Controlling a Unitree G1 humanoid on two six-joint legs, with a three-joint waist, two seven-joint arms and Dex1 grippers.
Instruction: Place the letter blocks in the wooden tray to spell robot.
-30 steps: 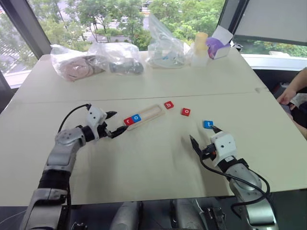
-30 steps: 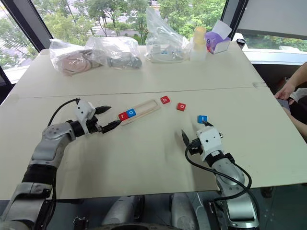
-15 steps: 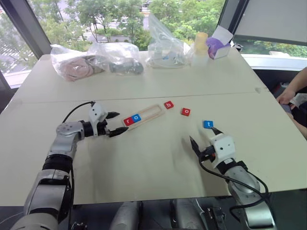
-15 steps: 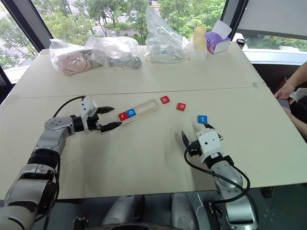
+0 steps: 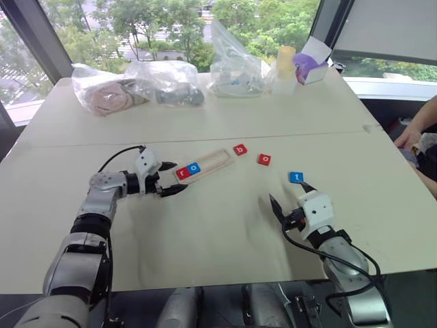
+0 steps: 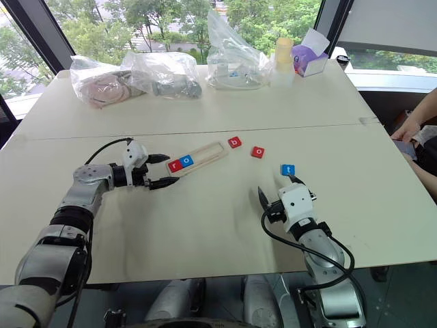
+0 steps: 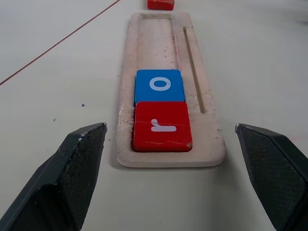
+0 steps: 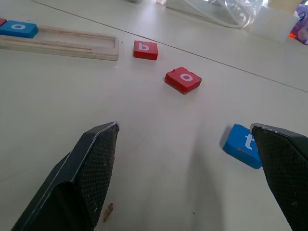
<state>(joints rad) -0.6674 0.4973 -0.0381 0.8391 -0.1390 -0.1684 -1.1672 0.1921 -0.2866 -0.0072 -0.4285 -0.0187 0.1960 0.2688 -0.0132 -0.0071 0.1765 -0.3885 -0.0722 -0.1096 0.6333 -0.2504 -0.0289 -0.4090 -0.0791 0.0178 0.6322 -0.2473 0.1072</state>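
Wooden tray [image 5: 205,165] lying slanted mid-desk [image 5: 225,232], with red r block [image 7: 161,126] and blue o block [image 7: 159,85] already seated at its near-left end. Left claw [image 5: 170,179] spread wide, empty, just off that end. Red b [image 5: 240,149], red o [image 5: 264,160], blue t [image 5: 295,178] loose to the right. Right claw [image 5: 289,195] splayed too, t beside 1 finger [image 8: 284,168].
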